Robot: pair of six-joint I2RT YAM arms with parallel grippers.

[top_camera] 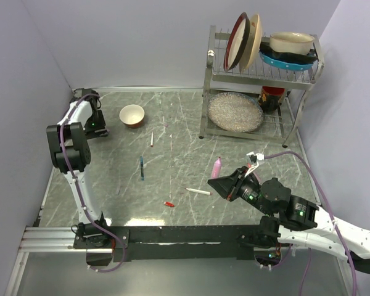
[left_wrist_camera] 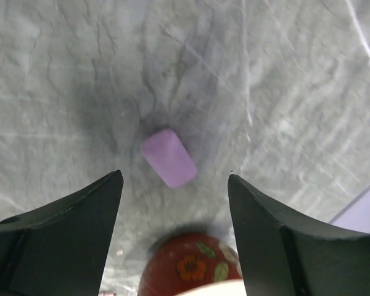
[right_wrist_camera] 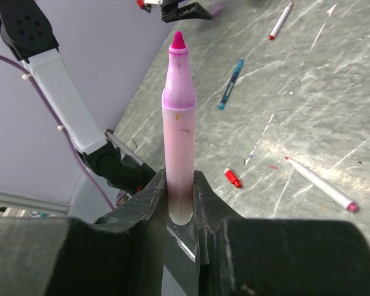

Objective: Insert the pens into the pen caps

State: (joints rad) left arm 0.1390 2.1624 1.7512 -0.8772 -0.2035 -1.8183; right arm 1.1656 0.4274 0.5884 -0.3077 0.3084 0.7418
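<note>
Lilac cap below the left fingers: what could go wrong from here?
The lilac cap lies flat and askew under the open left fingers, with the red bowl close by: closing may push it away or knock the bowl. The right fingers grip the pink pen only at its bottom end, so pressing into a cap might tilt it.

Slim white-barrelled plastic pens [top_camera: 152, 139]: two
Thick pink plastic marker [right_wrist_camera: 179, 123]: one
Slim teal-blue plastic tube [top_camera: 141, 168]: one
Short red plastic cap [top_camera: 169, 203]: one
Short lilac plastic cap [left_wrist_camera: 168, 157]: one
Round red-sided bowl [top_camera: 132, 115]: one
Upright round plates [top_camera: 237, 42] in the wire metal rack [top_camera: 246, 79]: two
</note>
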